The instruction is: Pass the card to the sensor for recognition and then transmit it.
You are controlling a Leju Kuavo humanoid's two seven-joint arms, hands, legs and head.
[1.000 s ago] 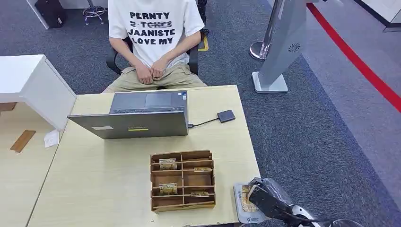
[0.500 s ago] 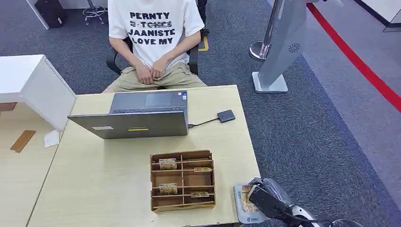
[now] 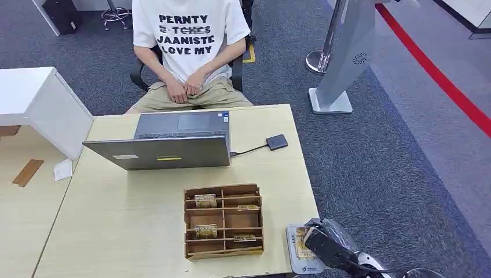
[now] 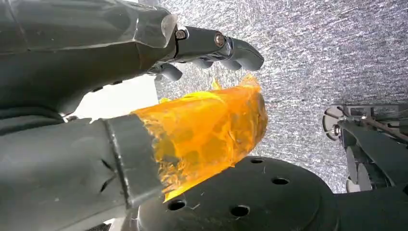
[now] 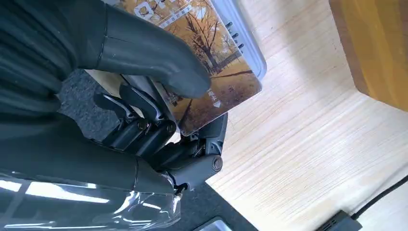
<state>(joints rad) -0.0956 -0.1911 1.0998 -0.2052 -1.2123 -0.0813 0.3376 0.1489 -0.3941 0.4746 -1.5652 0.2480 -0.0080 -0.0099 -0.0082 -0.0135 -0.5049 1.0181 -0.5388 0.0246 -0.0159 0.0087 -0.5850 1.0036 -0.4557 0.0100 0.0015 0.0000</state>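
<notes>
My right hand is at the table's near right corner, over the flat grey sensor. In the right wrist view the hand pinches a card printed with autumn trees, thumb on its face and dark fingers beneath; the card lies low over the sensor's rim. A small black box on a cable sits by the laptop's right side, far from the card. My left hand hangs over the carpet with an orange-wrapped thumb, its fingers apart and nothing in it.
A wooden divider box with several cards stands left of the sensor. An open laptop sits at the table's far side, a seated person behind it. A white cabinet stands at left, a grey kiosk stand at the far right.
My right hand has stayed in place with the card in it. Nothing has moved.
</notes>
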